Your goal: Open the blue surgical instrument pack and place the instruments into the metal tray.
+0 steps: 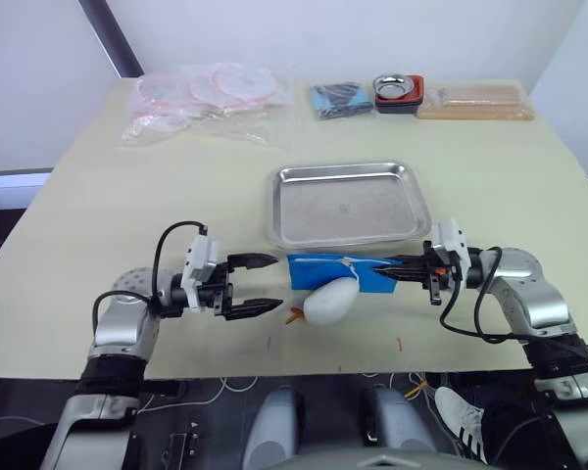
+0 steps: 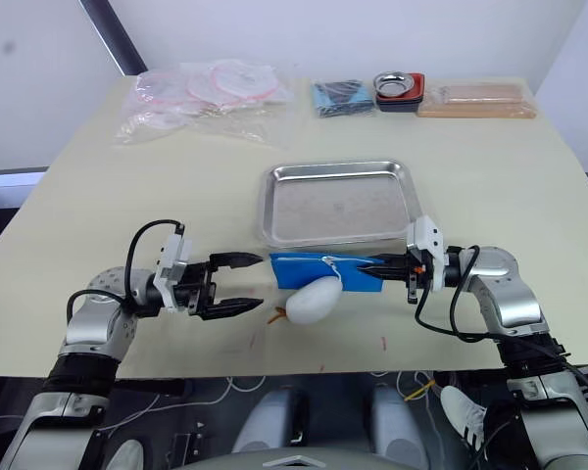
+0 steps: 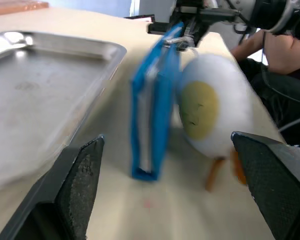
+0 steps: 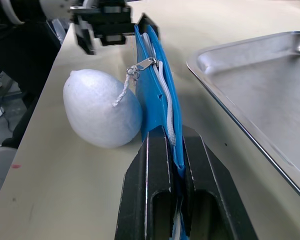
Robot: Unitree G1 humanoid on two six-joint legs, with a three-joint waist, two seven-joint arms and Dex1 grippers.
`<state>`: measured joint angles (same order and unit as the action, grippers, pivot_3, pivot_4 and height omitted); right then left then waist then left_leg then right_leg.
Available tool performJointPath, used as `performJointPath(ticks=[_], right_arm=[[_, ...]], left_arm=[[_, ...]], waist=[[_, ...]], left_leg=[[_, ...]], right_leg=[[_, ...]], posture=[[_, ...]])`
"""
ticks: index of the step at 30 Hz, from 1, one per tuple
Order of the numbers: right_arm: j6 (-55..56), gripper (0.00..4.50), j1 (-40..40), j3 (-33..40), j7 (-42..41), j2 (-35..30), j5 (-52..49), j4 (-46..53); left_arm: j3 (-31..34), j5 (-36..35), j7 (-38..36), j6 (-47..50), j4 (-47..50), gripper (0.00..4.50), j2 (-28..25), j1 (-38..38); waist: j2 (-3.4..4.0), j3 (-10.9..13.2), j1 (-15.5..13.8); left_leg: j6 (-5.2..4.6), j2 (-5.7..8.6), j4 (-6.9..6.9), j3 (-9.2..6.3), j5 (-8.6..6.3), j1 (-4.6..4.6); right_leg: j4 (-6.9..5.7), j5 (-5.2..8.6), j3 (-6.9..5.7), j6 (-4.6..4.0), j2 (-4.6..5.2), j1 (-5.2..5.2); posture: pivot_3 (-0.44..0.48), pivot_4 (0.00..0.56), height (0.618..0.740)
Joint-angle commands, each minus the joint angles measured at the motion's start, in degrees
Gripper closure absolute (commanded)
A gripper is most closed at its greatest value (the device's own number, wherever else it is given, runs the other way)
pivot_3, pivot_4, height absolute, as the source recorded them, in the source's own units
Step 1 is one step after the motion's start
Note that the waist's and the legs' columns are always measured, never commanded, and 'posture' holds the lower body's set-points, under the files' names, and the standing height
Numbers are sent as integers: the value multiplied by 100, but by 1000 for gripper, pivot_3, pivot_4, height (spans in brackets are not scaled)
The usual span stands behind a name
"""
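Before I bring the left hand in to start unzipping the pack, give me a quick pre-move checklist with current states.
1. Right hand shut on the blue surgical instrument pack, holding it on edge: ok.
2. Left hand open, short of the pack's free end: ok.
3. Zipper pull with its white cord reachable on the pack's upper edge: ok.
4. Pack opened: not ok, zipper looks closed.
5. Metal tray bare, just beyond the pack: ok.
6. White egg-shaped object resting against the pack's near side, may crowd the left hand: not ok.

Bright even light; blurred left wrist view.
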<state>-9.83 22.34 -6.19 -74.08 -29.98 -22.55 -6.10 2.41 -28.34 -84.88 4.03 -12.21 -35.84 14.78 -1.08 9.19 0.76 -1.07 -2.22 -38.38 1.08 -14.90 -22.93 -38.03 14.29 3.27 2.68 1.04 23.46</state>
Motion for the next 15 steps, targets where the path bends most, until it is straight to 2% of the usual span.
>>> performJointPath(ticks=[1,4,7,11,15], right_arm=[[62,4500,2,35,3,34,-51,73],[75,4500,-15,25,7,52,-46,64],[95,4500,-43,18,29,68,-28,66],[102,4500,-67,18,71,91,-18,76],[107,4500,-64,15,109,110,-10,89]], left_arm=[[121,-275,-22,230,757,120,-152,-224],[-63,-318,208,418,1280,120,-25,-412],[-355,-34,437,350,1549,120,118,-589],[-660,503,814,32,1474,120,292,-622],[-871,742,1106,-106,1334,120,516,-577]], waist=[[-1,0,1],[2,3,13],[2,3,10],[2,3,12],[2,3,13]], left_leg=[[0,0,0,1,0,0],[0,-2,0,1,0,2],[0,0,2,2,0,4],[0,1,2,6,0,5],[0,1,2,8,0,7]], right_leg=[[0,0,-1,0,0,0],[-1,0,1,-1,-3,0],[-1,0,7,-1,-2,0],[0,0,10,-1,-3,0],[-3,-1,8,-2,-6,0]], posture=[[0,150,740],[0,150,740],[0,150,740],[0,150,740],[0,150,740]])
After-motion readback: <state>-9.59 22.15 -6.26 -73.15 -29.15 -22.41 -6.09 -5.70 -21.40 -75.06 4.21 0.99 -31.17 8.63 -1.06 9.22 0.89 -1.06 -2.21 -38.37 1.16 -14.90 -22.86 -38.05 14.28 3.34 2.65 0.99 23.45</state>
